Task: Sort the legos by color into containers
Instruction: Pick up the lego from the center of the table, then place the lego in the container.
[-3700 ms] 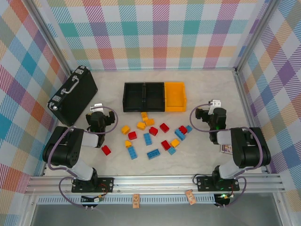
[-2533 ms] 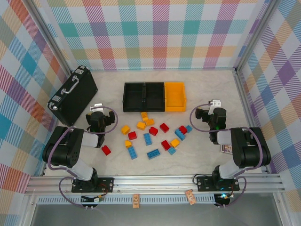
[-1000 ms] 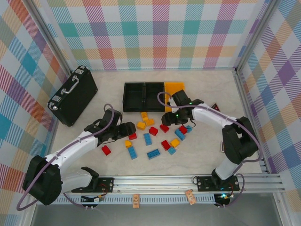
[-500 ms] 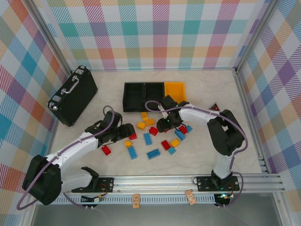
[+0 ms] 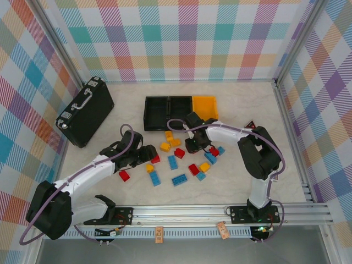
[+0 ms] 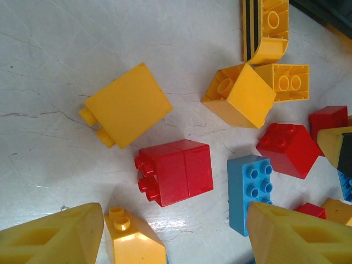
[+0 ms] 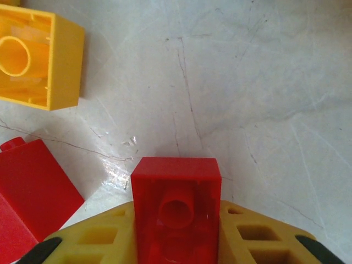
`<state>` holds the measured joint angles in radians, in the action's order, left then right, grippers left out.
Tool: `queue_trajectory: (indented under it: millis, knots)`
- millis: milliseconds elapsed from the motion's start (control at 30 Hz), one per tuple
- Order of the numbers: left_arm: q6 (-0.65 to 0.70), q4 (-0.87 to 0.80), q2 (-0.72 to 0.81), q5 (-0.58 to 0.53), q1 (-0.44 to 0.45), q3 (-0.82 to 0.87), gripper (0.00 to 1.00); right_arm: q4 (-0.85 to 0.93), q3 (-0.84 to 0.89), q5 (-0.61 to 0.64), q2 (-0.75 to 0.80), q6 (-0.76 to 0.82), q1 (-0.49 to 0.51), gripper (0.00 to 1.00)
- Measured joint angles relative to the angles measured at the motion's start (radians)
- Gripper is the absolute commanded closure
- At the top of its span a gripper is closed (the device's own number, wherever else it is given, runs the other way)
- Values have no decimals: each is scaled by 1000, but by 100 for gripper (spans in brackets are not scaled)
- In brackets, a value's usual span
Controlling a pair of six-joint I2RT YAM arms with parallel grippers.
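Red, blue and yellow legos lie scattered mid-table, among them a blue brick [image 5: 179, 180] and a lone red brick [image 5: 124, 175]. Behind the pile stand two black bins [image 5: 157, 113] [image 5: 180, 111] and a yellow-orange bin [image 5: 204, 106]. My right gripper [image 5: 192, 145] [image 7: 176, 225] is shut on a red brick [image 7: 176, 187], its hollow underside facing the camera, low over the table. My left gripper [image 5: 149, 155] [image 6: 176, 236] is open above the pile's left edge. A red brick [image 6: 176, 171] lies just ahead of its fingers, and a yellow brick [image 6: 132, 242] sits beside the left finger [image 6: 49, 236].
A larger black case with a handle [image 5: 85, 110] lies at the back left. A small dark triangular piece with red [image 5: 250, 125] sits right of the pile. Checked walls and metal rails close in the table on three sides.
Both arms left their folded rest poses and reached into the pile. The right gripper dropped onto a red brick and shut on it. The left gripper settled open over the left bricks.
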<state>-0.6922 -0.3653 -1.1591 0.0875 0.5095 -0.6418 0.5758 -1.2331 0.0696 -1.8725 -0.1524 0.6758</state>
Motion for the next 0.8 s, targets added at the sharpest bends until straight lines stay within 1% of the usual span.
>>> queue_trajectory:
  millis: [100,233,333,433,533,633,800]
  knots:
    - [0,2,-11,0,2,0,31,23,-1,2,27,-8,-3,69]
    - [0,3,-52,6,23,-20,31,64,-23,-7,106,-34,-33,69]
    - [1,9,-94,8,48,-61,31,85,-73,-14,151,-55,-89,69]
    - [2,30,-135,8,77,-110,31,95,-124,-13,163,-81,-154,69]
    - [5,59,-179,8,113,-164,31,111,-164,-9,148,-109,-208,69]
    - [8,88,-222,8,143,-212,31,124,-216,-2,101,-135,-246,69]
    - [25,110,-292,8,171,-291,32,146,-327,5,-23,-161,-262,68]
